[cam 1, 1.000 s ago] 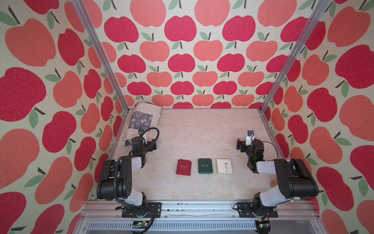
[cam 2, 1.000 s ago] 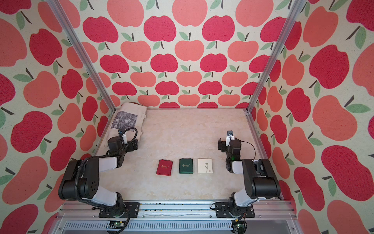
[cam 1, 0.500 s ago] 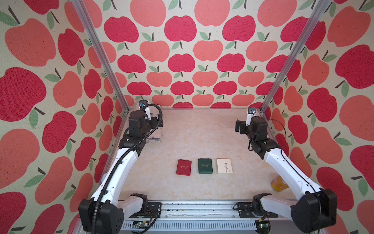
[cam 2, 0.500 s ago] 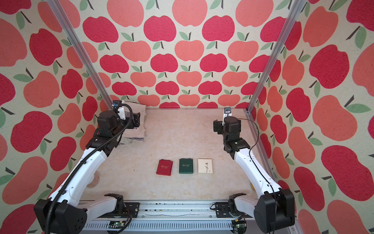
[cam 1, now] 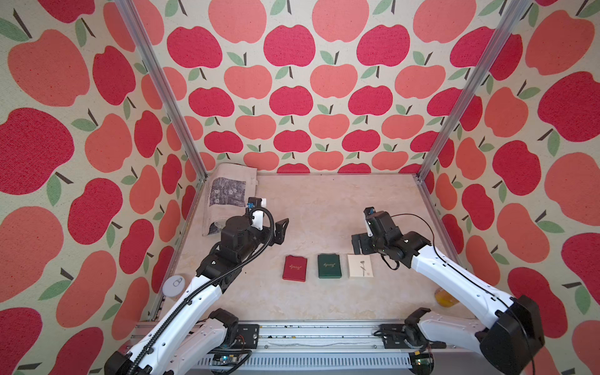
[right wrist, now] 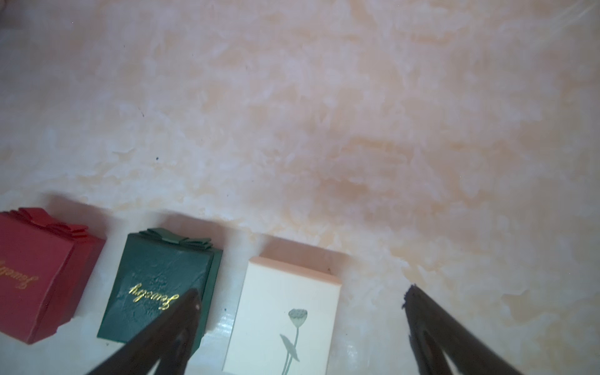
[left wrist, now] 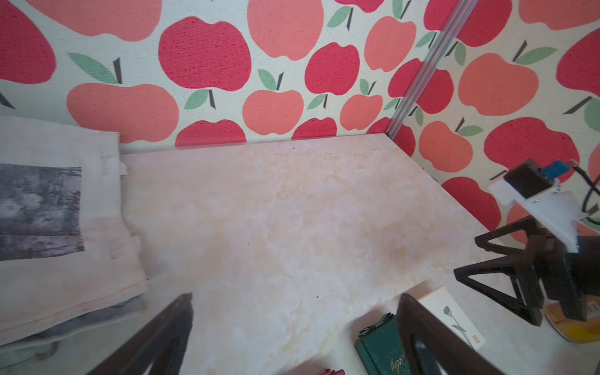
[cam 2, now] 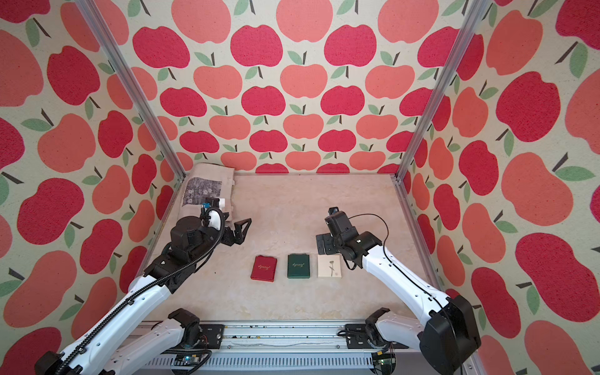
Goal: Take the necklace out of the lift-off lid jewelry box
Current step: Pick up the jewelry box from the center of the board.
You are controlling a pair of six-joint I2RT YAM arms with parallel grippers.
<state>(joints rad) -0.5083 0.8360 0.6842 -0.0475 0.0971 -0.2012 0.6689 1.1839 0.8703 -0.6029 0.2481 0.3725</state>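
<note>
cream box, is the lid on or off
On. The cream box lies closed: its flower-printed top sits squarely over the pink base edge, and nothing of the inside shows in any view.

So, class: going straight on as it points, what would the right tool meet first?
Probably the bare tabletop just past the cream lotus-print box; the right tool hangs near that box's far edge, depth unclear.

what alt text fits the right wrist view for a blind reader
Three small closed boxes sit in a row on a marbled beige table: a red box, a dark green box and a cream box with a flower drawing. The right end effector, open and empty, frames the cream box.
</note>
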